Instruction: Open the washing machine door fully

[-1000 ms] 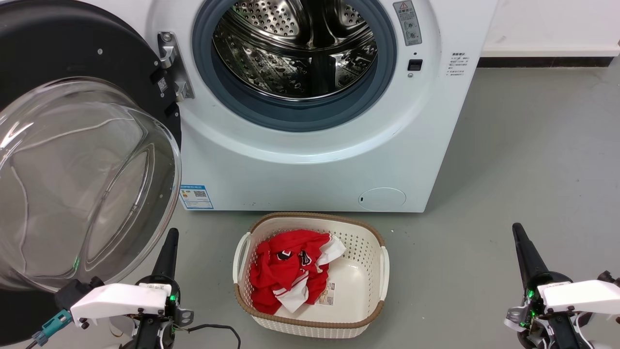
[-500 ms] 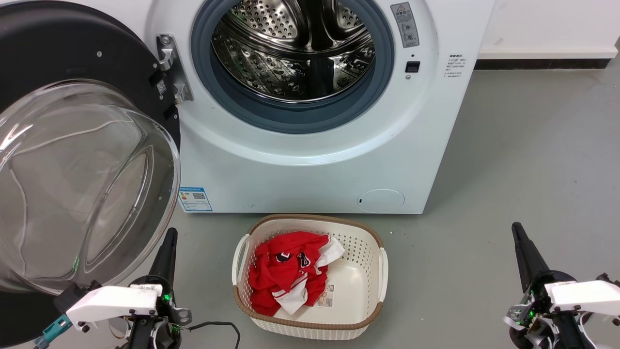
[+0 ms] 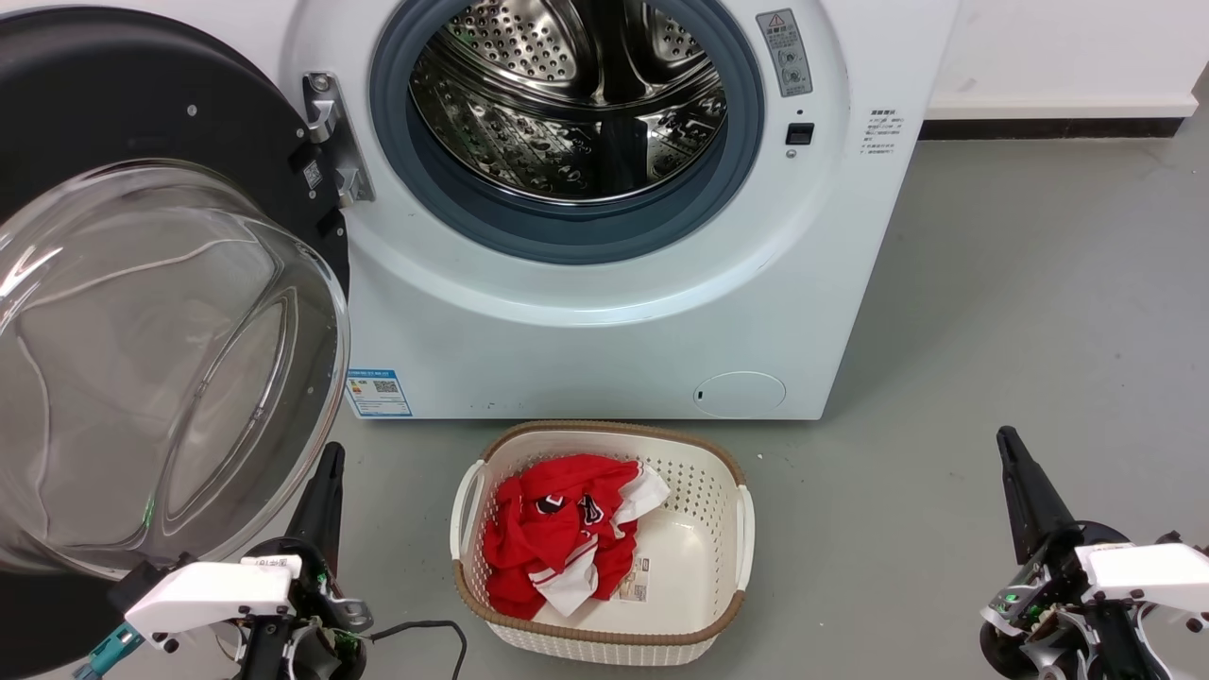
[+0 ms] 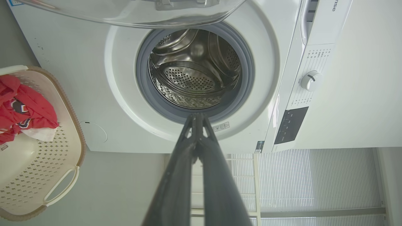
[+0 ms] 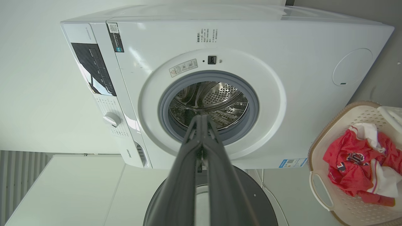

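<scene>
The washing machine door (image 3: 113, 123), a glossy black disc with a bulging clear glass bowl (image 3: 142, 378), stands swung wide open at the left of the white machine (image 3: 604, 321), held by its metal hinge (image 3: 331, 142). The steel drum (image 3: 567, 94) lies exposed inside the grey rubber ring. My left gripper (image 3: 331, 453) is shut, low on the floor just right of the glass bowl, holding nothing. My right gripper (image 3: 1006, 439) is shut at the lower right, well away from the machine. The door's glass (image 4: 135, 12) and black rim (image 5: 251, 191) also show in the wrist views, behind the shut grippers (image 4: 196, 116) (image 5: 202, 117).
A white laundry basket (image 3: 746, 529) with a red and white garment (image 3: 557, 529) sits on the grey floor in front of the machine, between my two arms. A small round white flap (image 3: 740, 394) is low on the machine front. Open floor stretches to the right.
The head camera has shifted slightly, so the whole picture sits a little lower and left. Both grippers have stayed about where they were. The door has not moved.
</scene>
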You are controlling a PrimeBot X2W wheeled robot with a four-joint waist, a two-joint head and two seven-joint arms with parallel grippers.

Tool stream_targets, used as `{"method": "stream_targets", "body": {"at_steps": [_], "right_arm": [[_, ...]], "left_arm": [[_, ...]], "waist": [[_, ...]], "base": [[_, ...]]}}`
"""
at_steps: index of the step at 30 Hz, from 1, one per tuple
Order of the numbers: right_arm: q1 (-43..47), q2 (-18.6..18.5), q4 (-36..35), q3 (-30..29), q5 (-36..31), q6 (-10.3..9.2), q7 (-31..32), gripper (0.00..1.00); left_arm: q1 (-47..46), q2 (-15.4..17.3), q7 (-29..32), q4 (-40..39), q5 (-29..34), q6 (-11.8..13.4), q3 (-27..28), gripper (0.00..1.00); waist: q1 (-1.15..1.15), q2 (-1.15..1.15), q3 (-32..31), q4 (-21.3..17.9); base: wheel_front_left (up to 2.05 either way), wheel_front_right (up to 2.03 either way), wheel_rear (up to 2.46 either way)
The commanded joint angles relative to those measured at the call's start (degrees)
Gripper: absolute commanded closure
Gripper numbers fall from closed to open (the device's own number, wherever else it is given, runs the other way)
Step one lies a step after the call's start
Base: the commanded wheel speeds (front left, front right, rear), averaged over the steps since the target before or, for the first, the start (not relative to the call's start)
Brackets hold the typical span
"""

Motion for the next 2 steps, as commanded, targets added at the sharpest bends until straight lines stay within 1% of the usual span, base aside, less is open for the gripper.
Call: {"method": "stream_targets", "body": {"at_steps": [1,2], "right_arm": [[-0.81,-0.08,0.20,-0.11,1.32,0.00,0.35,1.00],[-0.83,-0.08,0.24,-0.14,1.70,0.00,0.47,1.00]], "left_arm": [[0.29,-0.15,0.43,0.08,-1.23,-0.32,0.36,1.00],[0.30,-0.16,0.55,0.09,-1.62,-0.37,0.41,1.00]], "waist": [[0.00,0.00,-0.05,-0.04],[0.00,0.00,-0.07,-0.05]], "base": [[0.00,0.00,0.00],[0.00,0.00,0.00]]}}
